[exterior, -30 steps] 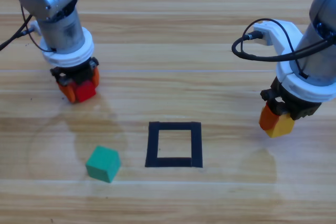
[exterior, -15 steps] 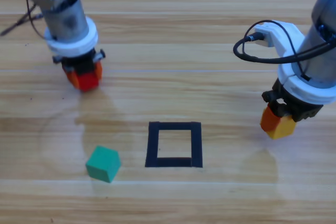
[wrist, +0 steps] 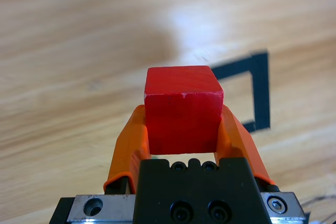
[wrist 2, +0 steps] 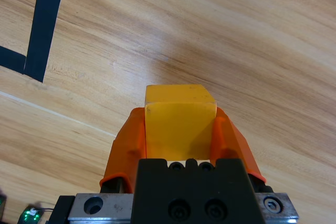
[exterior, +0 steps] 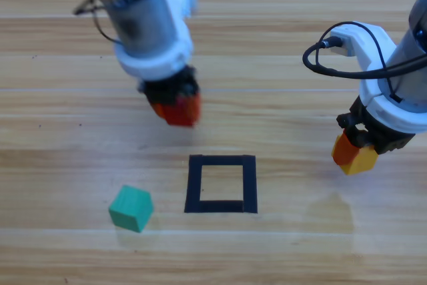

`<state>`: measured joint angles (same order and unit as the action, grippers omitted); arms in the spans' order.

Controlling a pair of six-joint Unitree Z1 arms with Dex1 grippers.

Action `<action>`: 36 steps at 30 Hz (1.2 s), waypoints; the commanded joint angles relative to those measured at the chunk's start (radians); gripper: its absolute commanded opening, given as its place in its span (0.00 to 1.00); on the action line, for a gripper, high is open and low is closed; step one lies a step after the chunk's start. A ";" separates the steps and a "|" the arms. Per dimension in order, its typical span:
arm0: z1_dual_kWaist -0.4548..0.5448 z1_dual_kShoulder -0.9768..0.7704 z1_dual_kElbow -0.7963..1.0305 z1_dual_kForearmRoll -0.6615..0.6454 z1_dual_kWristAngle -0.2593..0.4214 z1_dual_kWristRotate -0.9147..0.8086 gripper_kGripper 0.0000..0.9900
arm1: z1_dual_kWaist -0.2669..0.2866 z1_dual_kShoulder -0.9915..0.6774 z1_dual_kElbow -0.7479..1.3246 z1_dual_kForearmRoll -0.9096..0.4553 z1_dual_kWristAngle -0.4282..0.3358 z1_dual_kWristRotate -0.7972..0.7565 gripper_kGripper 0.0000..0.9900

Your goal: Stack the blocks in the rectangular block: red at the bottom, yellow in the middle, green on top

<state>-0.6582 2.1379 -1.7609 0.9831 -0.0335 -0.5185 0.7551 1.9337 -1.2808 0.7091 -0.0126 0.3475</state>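
Note:
My left gripper (exterior: 179, 108) is shut on the red cube (exterior: 181, 110) (wrist: 182, 109) and holds it above the table, up and left of the black tape rectangle (exterior: 221, 183). Part of that rectangle (wrist: 247, 90) shows past the cube in the left wrist view. At the right, my right gripper (exterior: 353, 155) is shut on the yellow cube (exterior: 359, 159) (wrist 2: 180, 127), off to the right of the rectangle, whose corner (wrist 2: 35, 30) shows in the right wrist view. The green cube (exterior: 131, 209) lies on the wood, left of the rectangle.
Bare wooden table surrounds the rectangle. A black cable (exterior: 333, 65) loops from the right arm's wrist.
The left arm has carried the red cube from the far left toward the middle, nearer the rectangle. The right gripper with the yellow cube has barely moved. The green cube stayed put.

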 commanded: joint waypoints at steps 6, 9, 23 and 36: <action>-0.199 0.088 -0.009 0.009 0.003 0.018 0.04 | 0.024 -0.047 0.051 -0.039 0.000 0.015 0.00; -0.212 0.112 -0.020 0.023 0.027 -0.043 0.04 | 0.024 -0.047 0.054 -0.043 0.002 0.015 0.00; -0.336 0.189 -0.123 0.132 0.149 -0.511 0.04 | 0.024 -0.045 0.055 -0.048 0.007 0.008 0.00; -0.350 0.194 -0.135 0.135 0.130 -0.557 0.04 | 0.024 -0.041 0.063 -0.054 0.007 0.005 0.00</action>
<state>-0.9961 2.2958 -1.8893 1.1109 0.1053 -1.0660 0.7552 1.9337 -1.2468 0.6785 -0.0125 0.3513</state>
